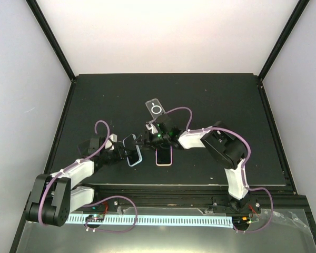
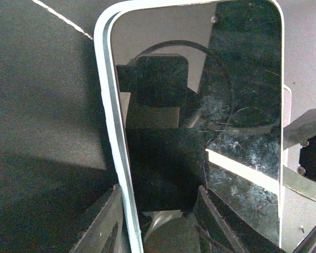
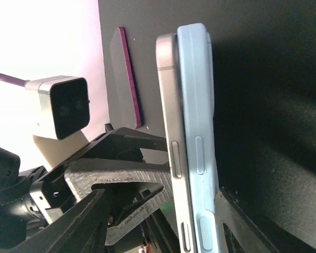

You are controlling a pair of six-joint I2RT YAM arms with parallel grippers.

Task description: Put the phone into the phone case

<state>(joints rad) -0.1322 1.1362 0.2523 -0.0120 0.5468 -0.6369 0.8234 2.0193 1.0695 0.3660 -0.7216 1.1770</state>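
Note:
The phone (image 3: 171, 105), silver-edged with a dark screen (image 2: 200, 105), stands on edge against the open face of a light blue phone case (image 3: 197, 95); its whole side still shows beside the case. In the top view the pair (image 1: 131, 150) sits left of centre between both arms. My left gripper (image 2: 159, 192) is open: one finger is outside the case rim (image 2: 108, 105), the other lies over the screen. My right gripper (image 3: 162, 194) is open around phone and case, one finger (image 3: 237, 221) against the case's back, the other well off.
A pink-rimmed slab (image 1: 164, 157) lies flat just right of the grippers and shows behind the phone (image 3: 127, 79). A clear case with a ring (image 1: 156, 109) lies farther back. The left wrist's white camera box (image 3: 60, 108) is close to my right gripper.

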